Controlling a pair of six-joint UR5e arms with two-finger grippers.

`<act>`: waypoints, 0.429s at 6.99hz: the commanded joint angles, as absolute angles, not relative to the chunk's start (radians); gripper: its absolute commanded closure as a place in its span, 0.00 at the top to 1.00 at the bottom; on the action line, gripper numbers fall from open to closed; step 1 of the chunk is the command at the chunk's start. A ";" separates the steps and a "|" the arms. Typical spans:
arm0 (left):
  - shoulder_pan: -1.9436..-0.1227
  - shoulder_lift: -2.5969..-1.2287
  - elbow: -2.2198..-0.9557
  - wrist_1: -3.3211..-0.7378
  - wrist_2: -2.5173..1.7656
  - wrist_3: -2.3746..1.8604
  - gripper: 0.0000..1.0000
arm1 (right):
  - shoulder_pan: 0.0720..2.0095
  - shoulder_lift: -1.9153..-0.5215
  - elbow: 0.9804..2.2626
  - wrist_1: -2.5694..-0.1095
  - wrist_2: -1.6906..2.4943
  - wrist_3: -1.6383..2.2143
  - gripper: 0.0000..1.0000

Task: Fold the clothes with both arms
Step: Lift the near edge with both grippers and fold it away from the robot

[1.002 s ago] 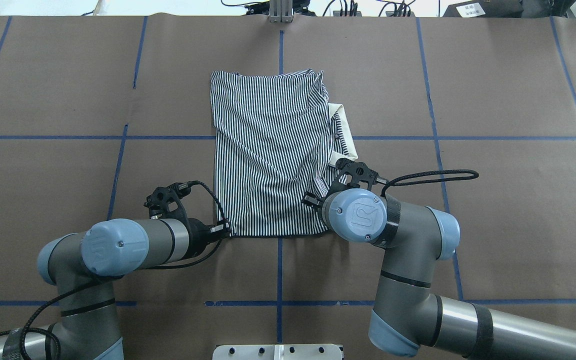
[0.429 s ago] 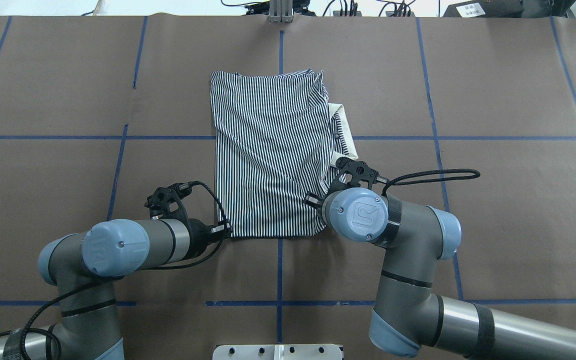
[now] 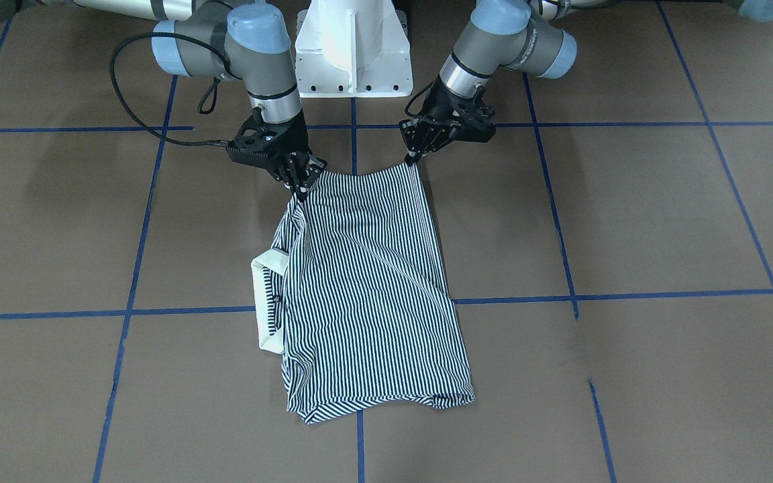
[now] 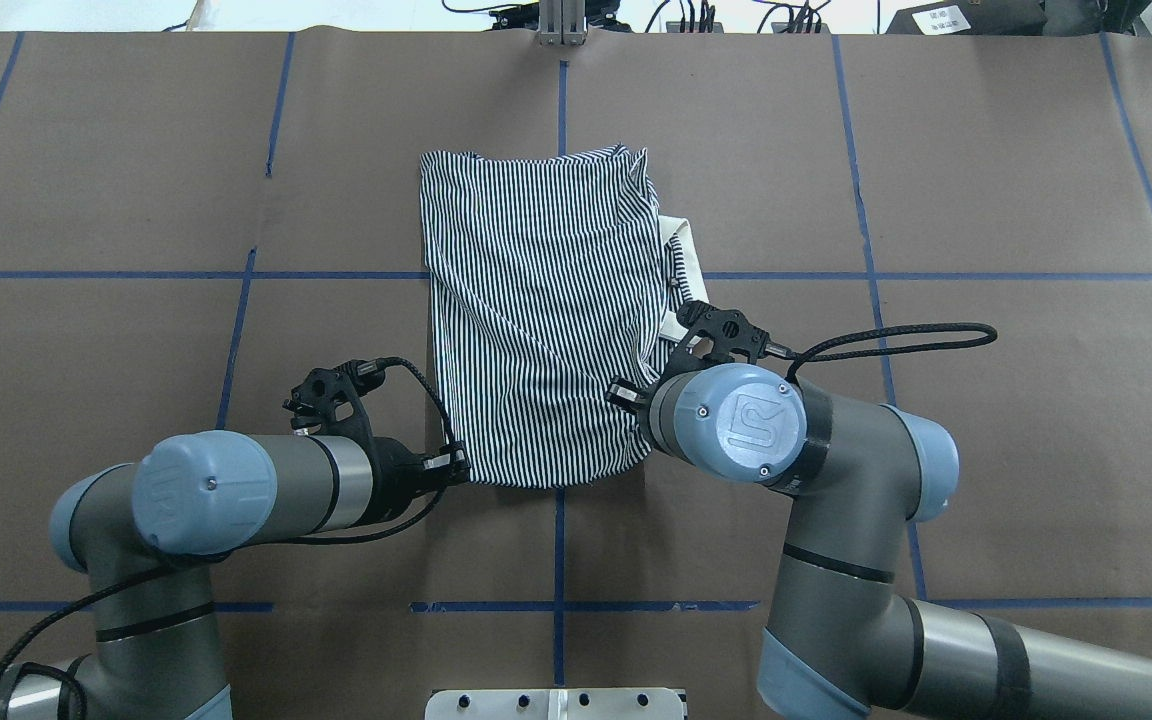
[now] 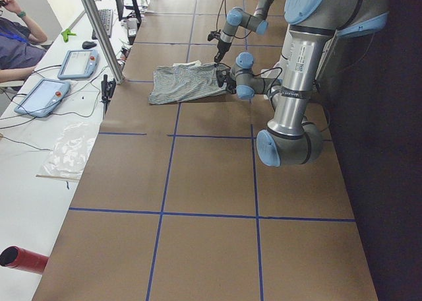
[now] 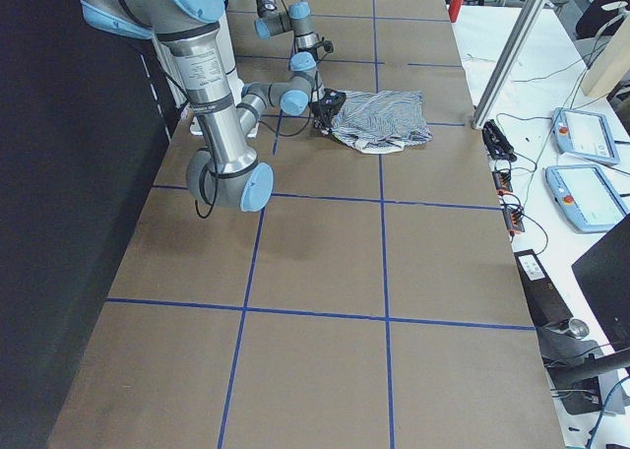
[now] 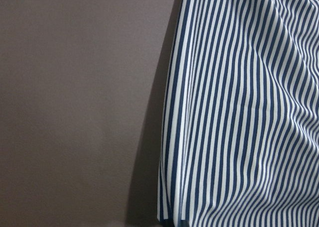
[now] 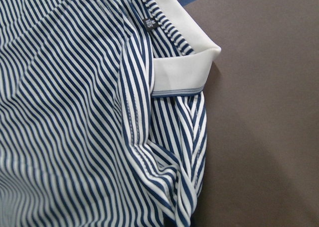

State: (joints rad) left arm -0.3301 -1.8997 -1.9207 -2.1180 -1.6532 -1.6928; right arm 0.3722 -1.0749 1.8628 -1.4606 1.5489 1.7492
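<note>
The striped polo shirt (image 4: 546, 300) lies folded lengthwise in the middle of the brown table, its cream collar (image 4: 688, 262) sticking out on the right side. My left gripper (image 3: 415, 159) is shut on the near left corner of the shirt (image 3: 366, 288). My right gripper (image 3: 301, 189) is shut on the near right corner, just below the collar (image 3: 267, 302). The near edge hangs raised off the table between them. The left wrist view shows the shirt's side edge (image 7: 239, 107); the right wrist view shows collar (image 8: 182, 70) and bunched stripes.
The white pedestal base (image 3: 353, 47) stands behind the grippers. Blue tape lines (image 4: 558, 540) grid the table. A side table holds two tablets (image 5: 46, 96), and a seated person (image 5: 16, 37) is beside it. A metal post (image 5: 99, 30) stands at the table edge.
Both arms have risen with the shirt's near edge, which now sags in a curve between the grippers. The shirt's far edge has slid slightly toward me.
</note>
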 commanded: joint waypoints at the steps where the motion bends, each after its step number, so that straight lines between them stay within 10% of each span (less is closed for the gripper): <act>1: -0.325 -1.910 -2.236 -1.772 -1.733 -1.686 0.00 | 0.371 -1.097 2.107 -1.654 1.574 1.755 0.00; 3: -0.325 -1.937 -2.335 -1.616 -1.744 -1.655 0.00 | 0.347 -1.083 2.152 -1.743 1.592 1.753 0.00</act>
State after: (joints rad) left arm -0.3260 -1.9171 -2.2889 -1.6999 -1.7361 -1.6784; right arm 0.3634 -1.0898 2.1346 -1.7002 1.5862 1.7538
